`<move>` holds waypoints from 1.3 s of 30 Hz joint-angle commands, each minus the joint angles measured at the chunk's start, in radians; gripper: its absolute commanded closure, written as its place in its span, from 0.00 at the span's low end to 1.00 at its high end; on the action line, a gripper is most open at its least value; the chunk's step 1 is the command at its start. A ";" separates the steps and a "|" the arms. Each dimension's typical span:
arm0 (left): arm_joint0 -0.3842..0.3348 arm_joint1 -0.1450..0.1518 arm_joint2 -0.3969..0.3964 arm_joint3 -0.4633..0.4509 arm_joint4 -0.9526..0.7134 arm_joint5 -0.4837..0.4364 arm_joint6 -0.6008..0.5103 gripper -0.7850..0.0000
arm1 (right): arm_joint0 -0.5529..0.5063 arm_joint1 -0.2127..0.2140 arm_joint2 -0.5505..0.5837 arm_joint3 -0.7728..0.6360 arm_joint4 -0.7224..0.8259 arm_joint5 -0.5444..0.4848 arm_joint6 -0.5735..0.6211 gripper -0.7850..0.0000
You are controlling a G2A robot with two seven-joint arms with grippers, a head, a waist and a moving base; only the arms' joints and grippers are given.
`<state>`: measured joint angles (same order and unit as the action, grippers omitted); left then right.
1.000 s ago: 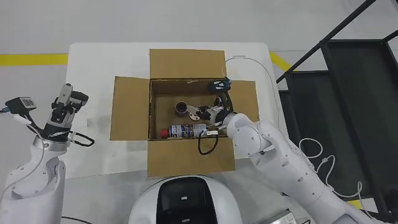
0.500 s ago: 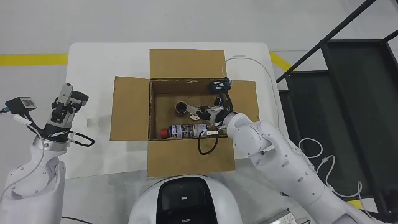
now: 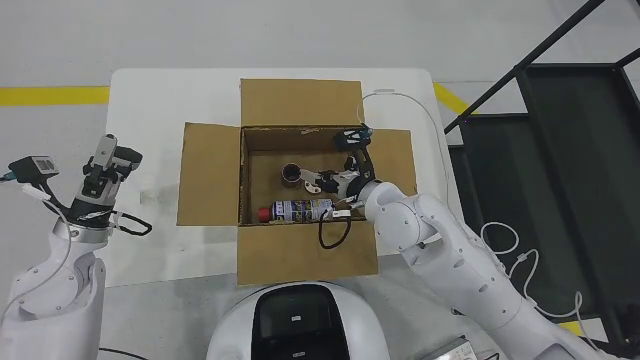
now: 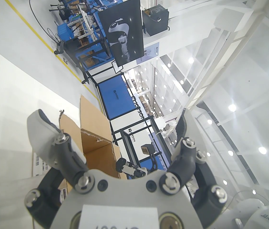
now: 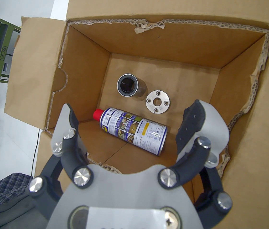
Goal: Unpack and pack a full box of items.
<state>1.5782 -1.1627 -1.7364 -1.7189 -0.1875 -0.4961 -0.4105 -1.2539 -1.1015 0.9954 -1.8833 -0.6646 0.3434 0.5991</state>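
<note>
So, the cardboard box is set mid-desk with all four flaps folded out. The front flap is run right up to the desk's front edge, the right flap is brought close to the right edge, and a wider strip of white top is seen between the left flap and the left edge. Ragged, torn corrugated edges are seen all round the rim.

On the box floor a spray can is laid on its side along the front wall, red cap toward the left. It's wrapped in a busy printed label with a yellow patch, and the text can't be made out. Behind it a shiny metal sleeve is placed just beside a flat round flange with drilled holes.

The right gripper is held over the opening above the can, fingers spread, nothing pinched. The left gripper is held by the desk's left edge, well apart from the box, fingers spread too.
</note>
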 commanded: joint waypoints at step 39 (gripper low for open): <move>0.000 0.000 0.000 0.000 0.000 0.000 0.000 0.00 | 0.177 -0.047 -0.166 0.142 -0.152 -0.116 0.052 0.00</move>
<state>1.5782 -1.1627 -1.7364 -1.7189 -0.1875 -0.4961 -0.4105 -1.0757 -1.1488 0.8301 -1.7446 -0.8133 0.2286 0.6516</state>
